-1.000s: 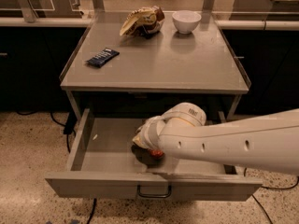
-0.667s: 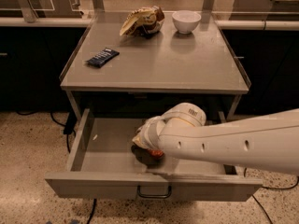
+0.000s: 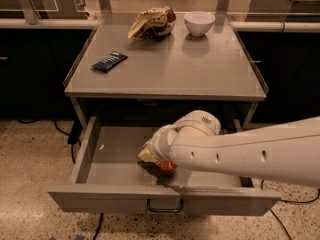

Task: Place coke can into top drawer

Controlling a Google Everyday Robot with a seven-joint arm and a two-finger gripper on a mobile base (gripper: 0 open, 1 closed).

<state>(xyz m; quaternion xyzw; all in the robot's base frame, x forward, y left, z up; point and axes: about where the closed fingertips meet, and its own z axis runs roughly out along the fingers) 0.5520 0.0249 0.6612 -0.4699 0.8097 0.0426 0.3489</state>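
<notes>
Well, not much has changed in the camera view: over the last second the arm has held the same pose. It comes in from the right and dips into the open top drawer (image 3: 85, 151). The claw (image 3: 152, 168) sits low inside, near the drawer's front panel and about the middle of its width. The coke can (image 3: 166, 166) shows only as a patch of red tucked under the white wrist, right at the claw and down by the drawer floor. Whether it rests on the floor or hangs just above it can't be made out. The claw is open, and the can is released.

The stillness suggests the carry is over and this is the moment of letting go. The can is already inside the drawer walls, so the task looks nearly done. What seems left is a lift out that doesn't tip the can or clip the front panel with its loop handle (image 3: 164, 207).

Up on the counter (image 3: 190, 69), nothing has moved. The snack bag (image 3: 150, 23) and white bowl (image 3: 199, 22) sit at the far edge, and the blue bar wrapper (image 3: 109, 61) lies to the left.
</notes>
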